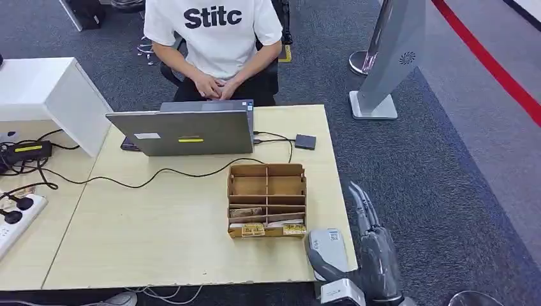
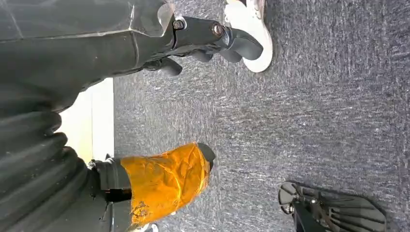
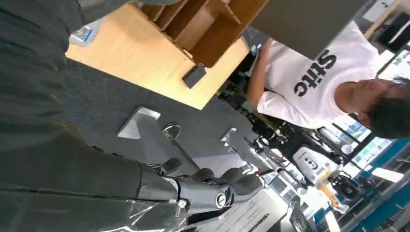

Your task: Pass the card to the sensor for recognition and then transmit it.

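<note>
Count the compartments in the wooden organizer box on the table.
8 visible in the wooden organizer box: two large at the far end, four narrower in the middle, two nearest holding cards; more dividers may be hidden.

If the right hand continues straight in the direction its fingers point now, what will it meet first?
The right hand is beside the table's right edge, fingers pointing forward and slightly left. The wooden organizer box lies left of that line. The small black sensor looks like the first thing ahead, though depth is unclear.
</note>
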Controlling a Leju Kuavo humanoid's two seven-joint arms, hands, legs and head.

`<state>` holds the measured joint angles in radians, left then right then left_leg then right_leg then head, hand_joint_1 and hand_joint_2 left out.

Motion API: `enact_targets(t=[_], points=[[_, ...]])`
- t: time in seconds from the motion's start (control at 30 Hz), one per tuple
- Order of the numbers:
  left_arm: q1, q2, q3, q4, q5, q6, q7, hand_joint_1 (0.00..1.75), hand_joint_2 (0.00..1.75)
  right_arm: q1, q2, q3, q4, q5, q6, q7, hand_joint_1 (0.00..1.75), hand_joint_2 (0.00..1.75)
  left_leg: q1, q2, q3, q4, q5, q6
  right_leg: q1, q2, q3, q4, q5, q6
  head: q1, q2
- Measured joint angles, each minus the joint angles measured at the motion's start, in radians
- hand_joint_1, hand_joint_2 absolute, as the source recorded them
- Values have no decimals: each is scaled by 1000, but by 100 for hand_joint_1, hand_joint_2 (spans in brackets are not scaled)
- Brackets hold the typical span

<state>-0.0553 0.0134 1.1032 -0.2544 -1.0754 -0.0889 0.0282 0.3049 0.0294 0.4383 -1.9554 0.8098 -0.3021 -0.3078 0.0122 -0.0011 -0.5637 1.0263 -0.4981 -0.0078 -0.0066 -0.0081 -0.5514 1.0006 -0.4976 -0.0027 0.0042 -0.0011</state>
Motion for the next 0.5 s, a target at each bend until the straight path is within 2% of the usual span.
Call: enact_targets(t=[0.1, 0.2, 0.33, 0.4, 0.47, 0.5], points=[[0, -3, 5, 0, -7, 1, 0, 0, 175, 10, -6, 0, 5, 66, 0, 8, 0, 175, 0, 0, 1, 0, 0, 0, 0, 0, 1, 0, 0, 0, 0, 0], [-1, -4, 5, 0, -13, 0, -3, 0, 175, 10, -9, 14, 24, 250, -40, 67, 0, 175, 0, 0, 1, 0, 0, 0, 0, 0, 1, 0, 0, 0, 0, 0], [-1, -5, 6, 0, -17, 0, -6, 0, 175, 10, -13, 32, 40, 287, -55, 81, 0, 175, 0, 0, 1, 0, 0, 0, 0, 0, 1, 0, 0, 0, 0, 0], [-1, -5, 6, 0, -21, 0, -7, 0, 175, 4, -24, 40, 51, 400, -79, 148, 0, 175, 0, 0, 1, 0, 0, 0, 0, 0, 1, 0, 0, 0, 0, 0], [-2, -6, 6, 0, -28, -1, -10, 0, 175, -18, -48, 63, 81, 589, -114, 257, 0, 175, 0, 1, 1, 0, 0, 0, 0, 1, 1, 0, 0, 0, 0, 0], [-2, -6, 7, 0, -31, -1, -11, 0, 175, -30, -60, 78, 103, 632, -127, 300, 0, 175, 0, 1, 1, 0, 0, 0, 0, 1, 1, 0, 0, 0, 0, 0]])
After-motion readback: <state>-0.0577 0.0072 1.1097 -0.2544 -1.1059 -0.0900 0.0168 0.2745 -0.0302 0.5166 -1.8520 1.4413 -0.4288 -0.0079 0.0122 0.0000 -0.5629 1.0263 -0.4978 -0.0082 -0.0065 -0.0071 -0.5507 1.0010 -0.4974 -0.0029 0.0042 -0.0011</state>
